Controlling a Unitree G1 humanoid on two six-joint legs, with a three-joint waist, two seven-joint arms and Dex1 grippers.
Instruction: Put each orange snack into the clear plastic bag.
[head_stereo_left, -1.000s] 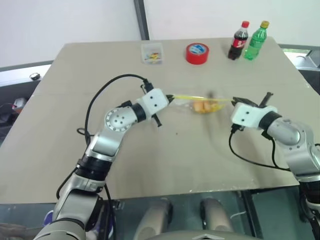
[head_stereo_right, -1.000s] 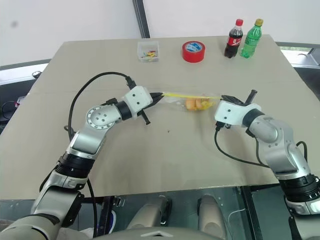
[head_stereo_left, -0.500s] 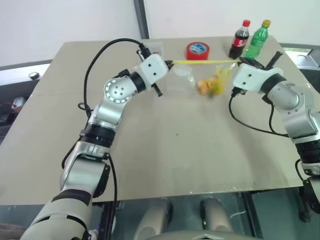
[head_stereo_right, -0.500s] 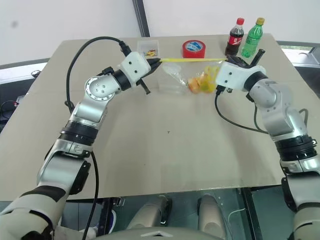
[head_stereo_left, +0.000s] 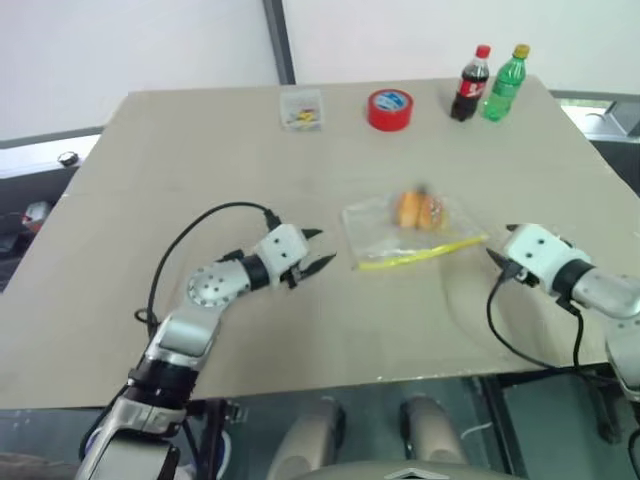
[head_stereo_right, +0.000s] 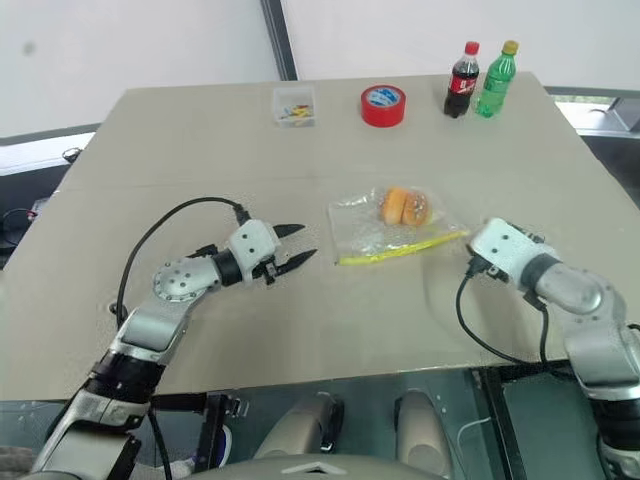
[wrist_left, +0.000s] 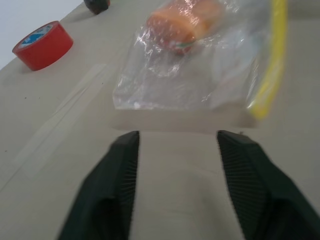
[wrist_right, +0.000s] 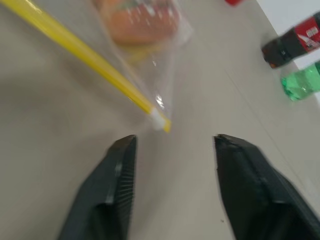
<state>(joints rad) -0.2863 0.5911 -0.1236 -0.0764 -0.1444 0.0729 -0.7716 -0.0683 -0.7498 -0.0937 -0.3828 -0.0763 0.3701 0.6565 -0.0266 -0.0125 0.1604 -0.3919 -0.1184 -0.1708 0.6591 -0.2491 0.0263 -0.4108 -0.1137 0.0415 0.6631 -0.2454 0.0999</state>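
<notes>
The clear plastic bag lies flat on the table, its yellow strip along the near edge. Both orange snacks sit inside it, side by side at the far end. My left gripper is open just left of the bag, fingers pointing at it and holding nothing. In the left wrist view the bag lies just beyond the spread fingertips. My right gripper is open too, a little short of the strip's right end, and holds nothing.
Along the table's far edge stand a small clear box of colourful bits, a red tape roll, a cola bottle and a green bottle. The table's front edge runs just below both arms.
Both grippers held the bag by its yellow strip and lifted it. Now the bag lies on the table, and both grippers have let go, opened and drawn back from it.
</notes>
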